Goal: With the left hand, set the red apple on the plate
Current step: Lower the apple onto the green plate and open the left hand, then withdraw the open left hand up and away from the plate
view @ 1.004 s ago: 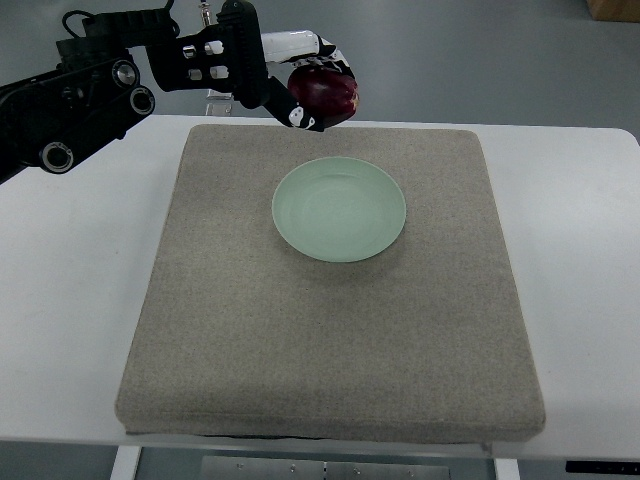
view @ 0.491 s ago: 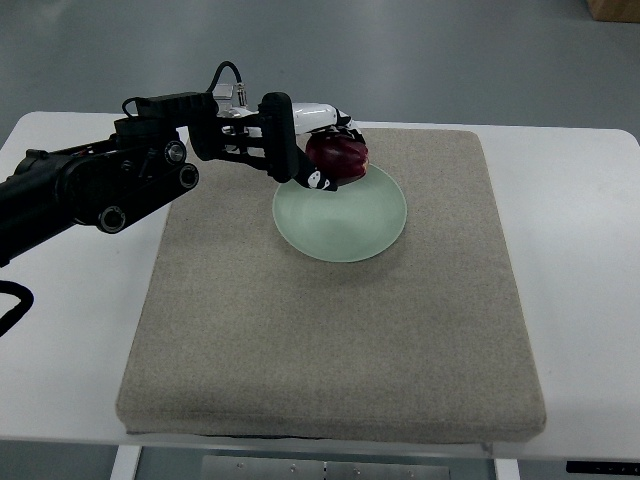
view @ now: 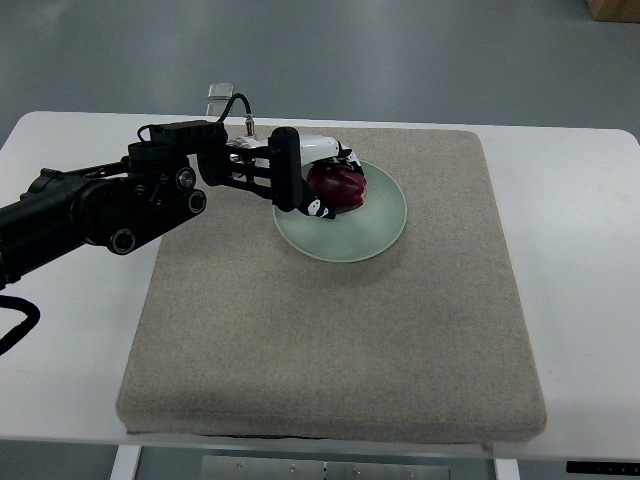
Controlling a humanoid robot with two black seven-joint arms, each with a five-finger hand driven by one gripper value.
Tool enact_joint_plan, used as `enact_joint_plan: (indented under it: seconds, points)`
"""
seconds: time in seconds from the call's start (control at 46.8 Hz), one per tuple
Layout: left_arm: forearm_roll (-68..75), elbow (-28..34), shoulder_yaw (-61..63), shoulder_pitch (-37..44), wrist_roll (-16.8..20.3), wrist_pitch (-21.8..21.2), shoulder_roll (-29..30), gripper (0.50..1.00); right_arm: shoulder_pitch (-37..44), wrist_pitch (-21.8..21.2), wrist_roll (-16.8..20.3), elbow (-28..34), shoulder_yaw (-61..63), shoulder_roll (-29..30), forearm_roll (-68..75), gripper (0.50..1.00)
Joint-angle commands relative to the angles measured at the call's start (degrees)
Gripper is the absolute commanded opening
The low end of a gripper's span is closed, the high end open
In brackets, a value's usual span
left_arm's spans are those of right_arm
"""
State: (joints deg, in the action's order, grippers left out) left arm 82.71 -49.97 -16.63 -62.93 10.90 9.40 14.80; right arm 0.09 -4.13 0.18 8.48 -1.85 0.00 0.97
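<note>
Now, left hand (view: 318, 180) reaches in from 9 o'clock, arm black, lying across the white bench (view: 70, 300) and the grey mat (view: 330, 340). Fingers (view: 322, 207) curled round the apple (view: 338, 187), dark red, gripped from its left side and top. Apple sits low over the plate (view: 375, 225), at about 11 o'clock on it; contact with the plate cannot be told. Plate pale green, on the mat's far half. No legible writing anywhere.
</note>
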Motion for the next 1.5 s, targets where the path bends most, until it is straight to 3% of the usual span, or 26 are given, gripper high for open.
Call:
enact_joint_plan:
  seconds: [0.0,0.064,0.085,0.556,0.769,1.09,1.239,1.474]
  points:
    - [-0.09,-0.12,0.02,0.08,-0.01,0.62,0.05,0.887,0.0,0.0,0.0,0.05,0.0,0.0,0.0,0.932]
    - [-0.18,-0.3,-0.07,0.17,-0.01,0.8,0.14,0.981,0.0,0.0,0.0,0.05,0.0,0.0,0.0,0.93]
    - [-0.18,-0.3,-0.07,0.26,-0.01,0.8,0.14,0.99,0.0,0.0,0.0,-0.04,0.0,0.0,0.0,0.932]
    - [-5.7,1.19,-3.93,0.96,-0.09,0.88,0.58,0.999,0.0,0.0,0.0,0.05,0.0,0.0,0.0,0.932]
    - [-17.22,1.98,-4.64,0.88,-0.09,0.8,2.42,0.999,0.0,0.0,0.0,0.05,0.0,0.0,0.0,0.93]
    - [-39.09,9.89,-4.73,0.44,-0.18,0.89,2.6,0.999,0.0,0.0,0.0,-0.04,0.0,0.0,0.0,0.932]
    - [-54.48,10.33,-4.64,-0.09,-0.53,0.97,4.0,0.999,0.0,0.0,0.0,-0.04,0.0,0.0,0.0,0.932]
    - [-65.82,11.39,-7.62,0.26,-0.62,2.2,5.85,0.999,0.0,0.0,0.0,-0.04,0.0,0.0,0.0,0.932]
